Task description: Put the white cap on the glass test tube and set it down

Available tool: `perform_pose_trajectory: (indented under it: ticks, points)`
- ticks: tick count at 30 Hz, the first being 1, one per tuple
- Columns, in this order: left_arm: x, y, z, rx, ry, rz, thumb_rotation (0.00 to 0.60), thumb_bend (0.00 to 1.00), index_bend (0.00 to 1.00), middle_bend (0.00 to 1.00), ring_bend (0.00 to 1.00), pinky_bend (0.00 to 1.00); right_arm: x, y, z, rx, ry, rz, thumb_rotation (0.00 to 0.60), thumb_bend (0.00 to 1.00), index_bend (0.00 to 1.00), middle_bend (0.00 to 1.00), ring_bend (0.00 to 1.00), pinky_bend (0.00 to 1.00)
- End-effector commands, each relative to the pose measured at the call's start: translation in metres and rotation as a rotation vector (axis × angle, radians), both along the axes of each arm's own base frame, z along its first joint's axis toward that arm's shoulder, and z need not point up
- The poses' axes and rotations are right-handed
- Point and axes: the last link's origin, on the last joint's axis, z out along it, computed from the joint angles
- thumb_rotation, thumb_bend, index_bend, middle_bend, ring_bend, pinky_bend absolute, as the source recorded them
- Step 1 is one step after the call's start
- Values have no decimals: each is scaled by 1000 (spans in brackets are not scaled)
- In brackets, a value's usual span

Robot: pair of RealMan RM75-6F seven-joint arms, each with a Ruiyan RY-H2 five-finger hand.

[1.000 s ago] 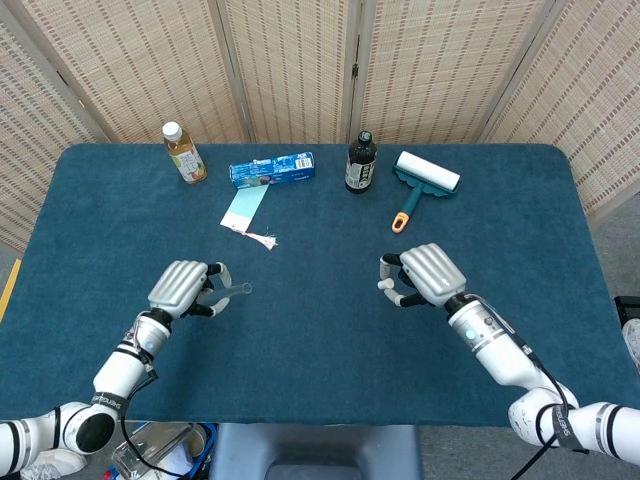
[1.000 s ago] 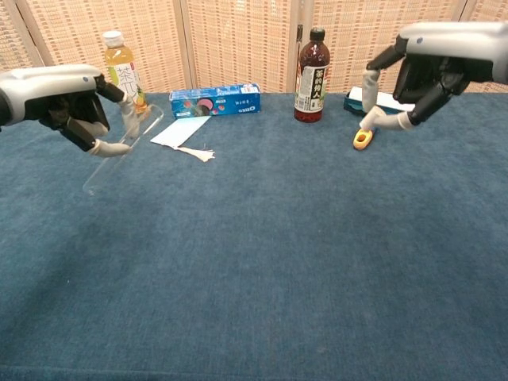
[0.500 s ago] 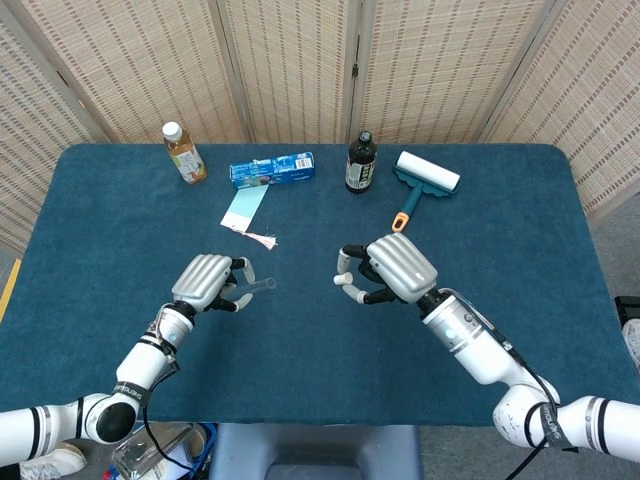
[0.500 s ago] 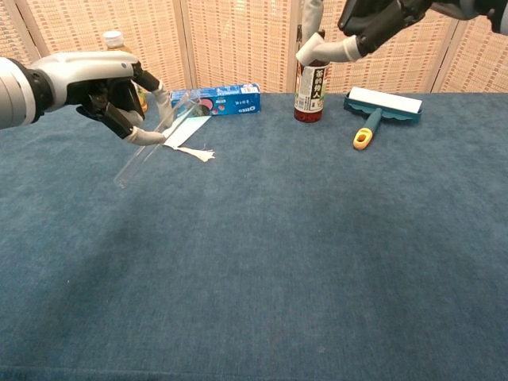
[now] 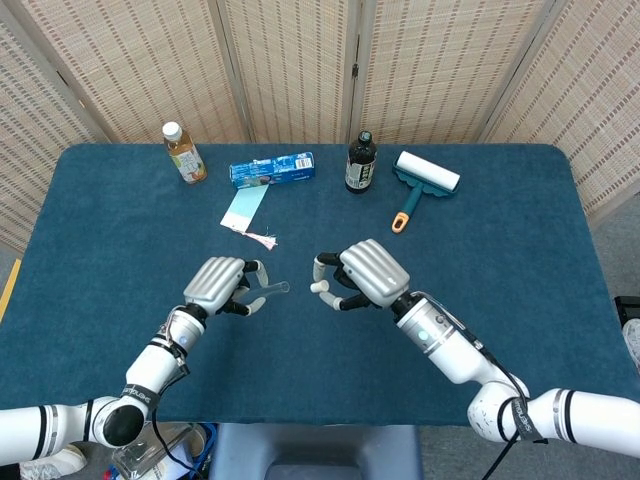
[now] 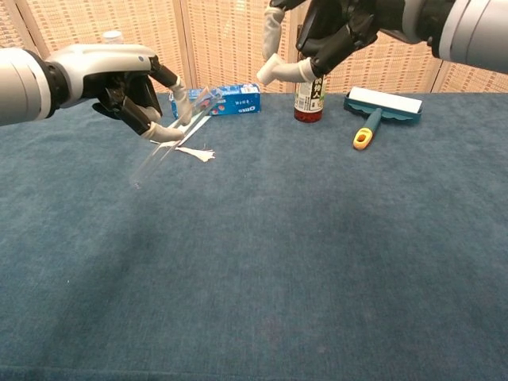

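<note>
Clear glass test tube (image 6: pixel 171 140) tilted in the left robot hand (image 6: pixel 131 87), held above the blue-covered bench (image 6: pixel 317 262), centre-left of frame. Right robot hand (image 6: pixel 333 32) raised just beside; fingers curled, white cap not discernible, grip unclear.

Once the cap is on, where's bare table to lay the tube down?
The near half of the table, in front of both hands, is bare. So is the left side, below the tea bottle, and the right side, past the lint roller. The back edge is crowded: blue box, paper, dark bottle.
</note>
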Motion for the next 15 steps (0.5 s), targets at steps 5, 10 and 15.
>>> perform_pose_trajectory:
  ticks: [5, 10, 15]
  points:
    - [8, -2, 0, 1, 3, -12, 600, 375, 658, 1000, 1000, 1000, 9, 0, -7, 12, -1, 16, 600, 562, 719, 1000, 1000, 1000]
    - [11, -4, 0, 0, 5, -13, 600, 375, 658, 1000, 1000, 1000, 14, -1, -11, 15, 0, 26, 600, 562, 720, 1000, 1000, 1000]
    - [13, -5, 0, -3, 8, -13, 600, 375, 658, 1000, 1000, 1000, 19, -2, -13, 14, 3, 35, 600, 562, 720, 1000, 1000, 1000]
